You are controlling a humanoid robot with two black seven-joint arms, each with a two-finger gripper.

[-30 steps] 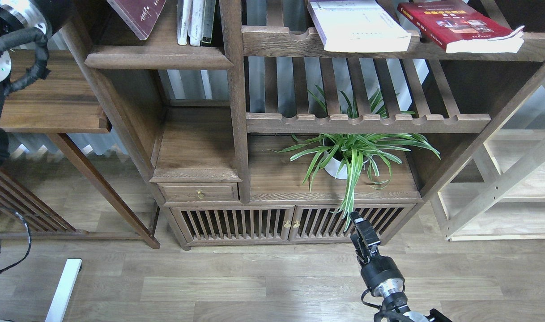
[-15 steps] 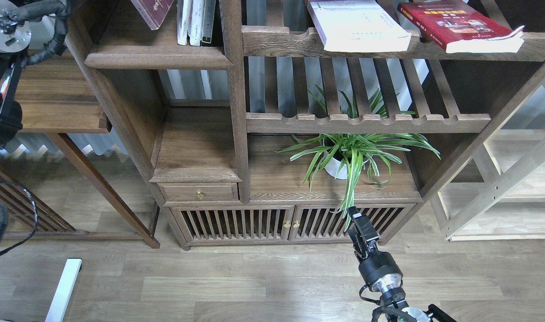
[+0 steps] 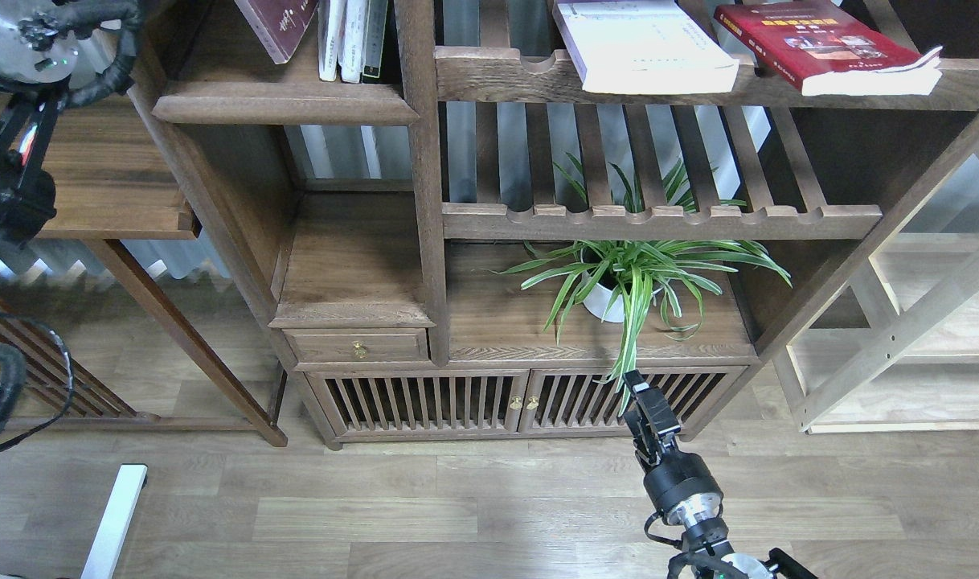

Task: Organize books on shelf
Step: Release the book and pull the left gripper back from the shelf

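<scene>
a maroon paperback book (image 3: pixel 276 24) was held tilted by the left gripper at the dark solid-plank shelf (image 3: pixel 284 103) beside thin white-spined books (image 3: pixel 343 40), while the right gripper's (image 3: pixel 649 410) finger state couldn't be told.

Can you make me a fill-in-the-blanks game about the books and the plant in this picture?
1. The maroon book is held by the left gripper at the solid shelf beside the thin ____-spined books.
2. The white book lies to the ____ of the red book.
3. The potted plant has ____ leaves.

Missing words: white; left; green
</scene>
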